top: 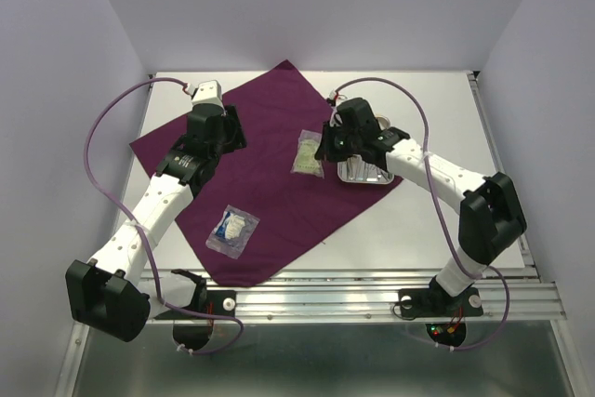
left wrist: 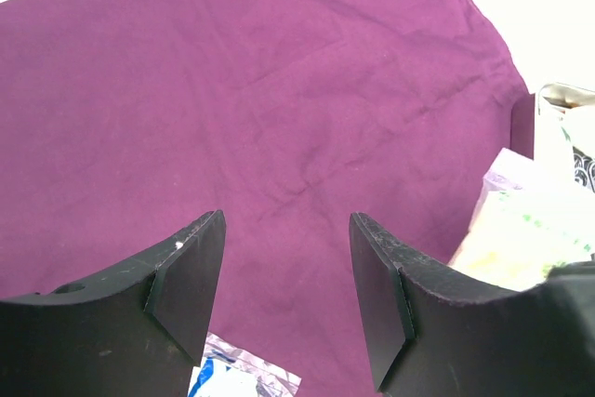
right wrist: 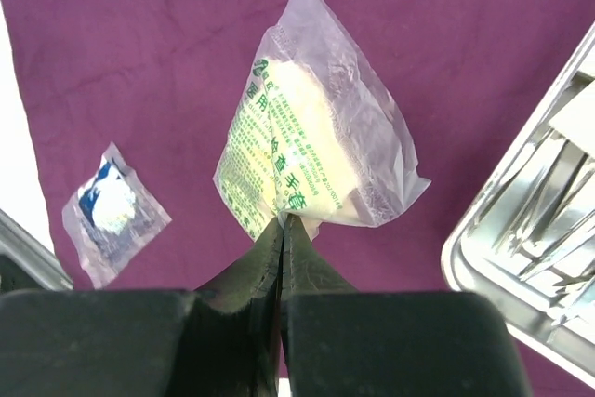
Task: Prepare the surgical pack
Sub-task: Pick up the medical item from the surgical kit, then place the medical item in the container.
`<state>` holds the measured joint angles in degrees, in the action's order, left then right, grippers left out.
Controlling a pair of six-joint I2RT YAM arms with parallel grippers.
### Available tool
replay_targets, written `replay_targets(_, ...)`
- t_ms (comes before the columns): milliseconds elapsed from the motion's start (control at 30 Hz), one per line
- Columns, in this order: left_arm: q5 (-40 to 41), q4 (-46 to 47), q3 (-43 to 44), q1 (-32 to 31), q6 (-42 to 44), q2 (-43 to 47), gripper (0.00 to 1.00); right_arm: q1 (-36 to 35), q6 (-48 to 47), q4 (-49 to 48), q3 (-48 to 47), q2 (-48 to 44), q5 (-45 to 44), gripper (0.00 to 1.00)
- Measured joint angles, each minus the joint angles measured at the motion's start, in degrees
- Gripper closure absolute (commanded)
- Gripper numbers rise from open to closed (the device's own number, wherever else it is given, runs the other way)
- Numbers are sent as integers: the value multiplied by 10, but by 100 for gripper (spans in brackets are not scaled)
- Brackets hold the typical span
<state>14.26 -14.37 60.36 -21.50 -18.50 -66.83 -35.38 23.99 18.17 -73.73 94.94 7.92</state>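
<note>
right gripper (right wrist: pixel 282 222) pressed tight, pinching the bottom edge of the green-printed packet (right wrist: pixel 311 137). The packet stands up over the purple cloth (top: pixel 270 127), just left of the steel tray (right wrist: pixel 521 258). left gripper (left wrist: pixel 286 271) spread wide, nothing between its fingers, hanging over bare cloth. blue-and-white packet (top: pixel 232 228) lies flat on the cloth, apart from both grippers.

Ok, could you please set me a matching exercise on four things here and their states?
1 green-printed packet
2 blue-and-white packet
3 steel tray
4 left gripper

A open, holding nothing
B holds metal instruments
C pinched by the right gripper
D lying free on the purple cloth

Pairs: 1-C, 2-D, 3-B, 4-A
</note>
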Motion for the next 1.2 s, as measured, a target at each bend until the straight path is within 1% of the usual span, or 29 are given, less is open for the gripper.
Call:
replay_targets(100,2,0,0,0,0,0,33,23,-31,11,-6,0,7,99)
replay_targets(333,3,0,0,0,0,0,33,124,-86,33,-7,0,39,99)
replay_targets(433,3,0,0,1,2,0,33,146,-97,38,-7,0,45,99)
replay_targets(667,4,0,0,2,6,0,33,170,-124,50,-7,4,50,99)
replay_targets(867,4,0,0,2,7,0,33,181,-144,54,5,31,54,99)
replay_targets(1200,2,0,0,2,10,-2,33,190,-189,89,11,91,58,99)
